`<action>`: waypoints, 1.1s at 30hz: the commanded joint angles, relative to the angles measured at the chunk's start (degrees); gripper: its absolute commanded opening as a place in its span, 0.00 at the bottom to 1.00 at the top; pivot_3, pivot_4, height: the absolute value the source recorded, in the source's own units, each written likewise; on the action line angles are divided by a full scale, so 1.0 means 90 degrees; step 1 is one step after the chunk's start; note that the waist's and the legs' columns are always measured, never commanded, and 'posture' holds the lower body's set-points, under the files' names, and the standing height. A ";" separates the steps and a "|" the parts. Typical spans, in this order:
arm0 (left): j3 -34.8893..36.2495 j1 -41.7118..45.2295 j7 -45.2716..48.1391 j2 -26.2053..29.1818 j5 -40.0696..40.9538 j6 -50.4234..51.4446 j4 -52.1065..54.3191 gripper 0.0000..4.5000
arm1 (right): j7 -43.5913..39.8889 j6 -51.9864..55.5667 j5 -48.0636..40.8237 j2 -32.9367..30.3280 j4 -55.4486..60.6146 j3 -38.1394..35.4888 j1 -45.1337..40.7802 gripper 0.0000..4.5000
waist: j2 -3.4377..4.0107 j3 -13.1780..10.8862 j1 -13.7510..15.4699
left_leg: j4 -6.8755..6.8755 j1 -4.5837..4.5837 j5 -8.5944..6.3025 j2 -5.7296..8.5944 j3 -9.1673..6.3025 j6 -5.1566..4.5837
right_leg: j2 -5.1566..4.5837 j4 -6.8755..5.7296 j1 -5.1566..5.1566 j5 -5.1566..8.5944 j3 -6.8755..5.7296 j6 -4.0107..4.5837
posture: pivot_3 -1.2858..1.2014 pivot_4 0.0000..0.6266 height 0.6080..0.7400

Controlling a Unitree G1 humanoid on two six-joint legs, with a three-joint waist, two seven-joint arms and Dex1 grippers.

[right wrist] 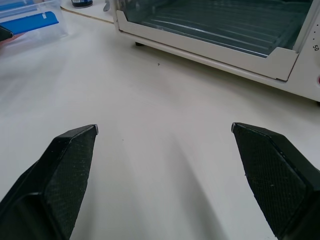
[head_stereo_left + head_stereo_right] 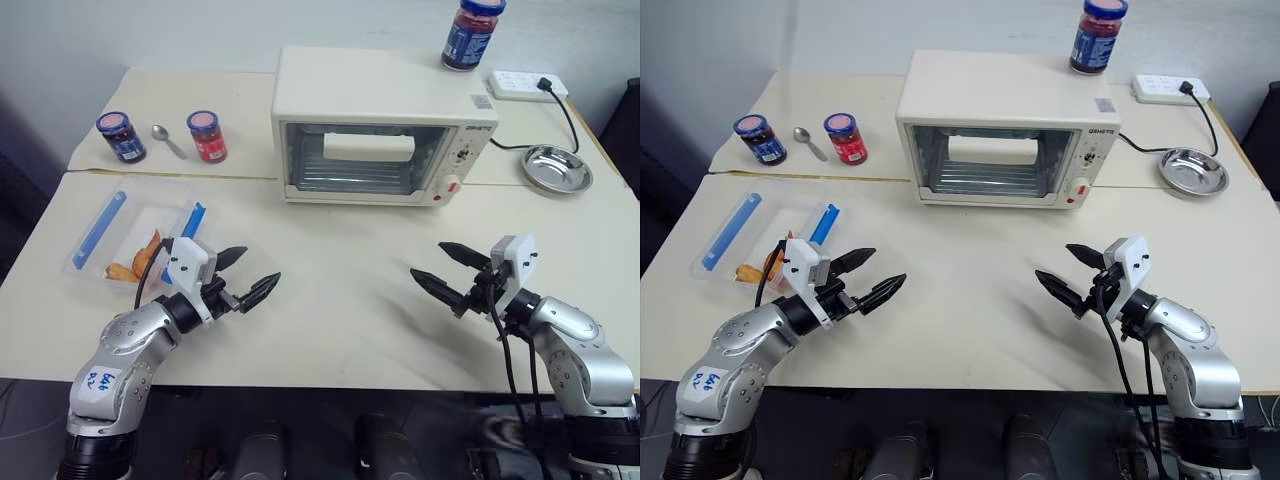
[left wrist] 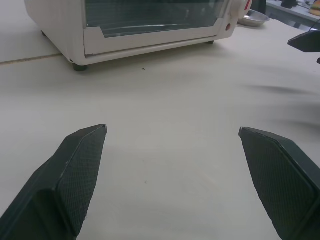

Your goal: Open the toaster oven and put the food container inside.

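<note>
The cream-white toaster oven stands at the back middle of the table, its glass door shut and its white bar handle across the front. The clear food container with blue clip strips and orange food lies at the left, partly behind my left arm. My left gripper hovers open just right of the container, empty. Over the table's right front my right gripper is open as well, holding nothing. Both point inward toward each other. The oven's lower front fills the far side of the left wrist view.
A blue-lidded jar, a spoon and a red jar sit at the back left. Another jar stands on the oven's top right. A power strip and a steel bowl lie at the back right.
</note>
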State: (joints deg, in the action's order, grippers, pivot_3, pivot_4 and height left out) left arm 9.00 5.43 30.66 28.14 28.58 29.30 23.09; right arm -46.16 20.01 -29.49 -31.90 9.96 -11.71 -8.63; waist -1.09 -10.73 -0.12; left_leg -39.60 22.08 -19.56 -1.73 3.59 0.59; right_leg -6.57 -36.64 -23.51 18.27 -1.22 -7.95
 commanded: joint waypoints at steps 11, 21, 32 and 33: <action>0.0091 0.0008 0.0013 0.0060 0.0147 0.0220 0.0274 1.00 | 0.0091 0.0101 -0.0044 -0.0089 0.0187 -0.0035 0.0040 1.00 | 0.0000 0.0000 -0.0001 | -0.0001 0.0000 0.0000 0.0000 0.0000 0.0000 | 0.0000 0.0000 0.0000 0.0000 0.0000 0.0000 | 0.52 0.24 1.00; 0.0131 0.0097 0.0031 0.0081 0.0245 0.0423 0.0389 1.00 | 0.0171 0.0345 -0.0170 -0.0091 0.0290 -0.0100 -0.0107 1.00 | 0.0000 0.0000 -0.0001 | -0.0002 0.0000 0.0000 0.0000 0.0000 0.0000 | 0.0000 0.0000 0.0000 0.0000 0.0000 0.0000 | 0.52 0.24 1.00; 0.0805 0.1129 0.0786 0.1190 0.2063 0.1656 0.0905 1.00 | 0.0172 0.1165 -0.0640 -0.0105 -0.0304 -0.0043 -0.1809 1.00 | 0.0000 0.0000 -0.0016 | -0.0011 0.0000 0.0001 -0.0004 -0.0021 0.0001 | 0.0002 -0.0016 -0.0002 0.0000 0.0001 0.0001 | 0.52 0.24 1.00; 0.0905 0.1361 0.0883 0.1371 0.2258 0.1768 0.0828 1.00 | 0.0169 0.1186 -0.0610 -0.0078 -0.0538 0.0000 -0.2125 1.00 | 0.0000 0.0000 -0.0017 | -0.0010 -0.0001 0.0001 -0.0002 -0.0021 0.0001 | 0.0002 -0.0012 -0.0002 0.0000 0.0002 0.0001 | 0.52 0.24 1.00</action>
State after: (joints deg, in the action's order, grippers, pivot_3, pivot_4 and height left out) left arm 14.53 15.43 37.00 38.76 45.07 43.92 29.70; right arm -44.48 30.29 -34.19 -32.11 6.71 -11.40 -24.95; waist -1.09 -10.73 -0.27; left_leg -39.70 22.09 -19.55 -1.74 3.40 0.60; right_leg -6.56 -36.78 -23.53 18.28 -1.21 -7.95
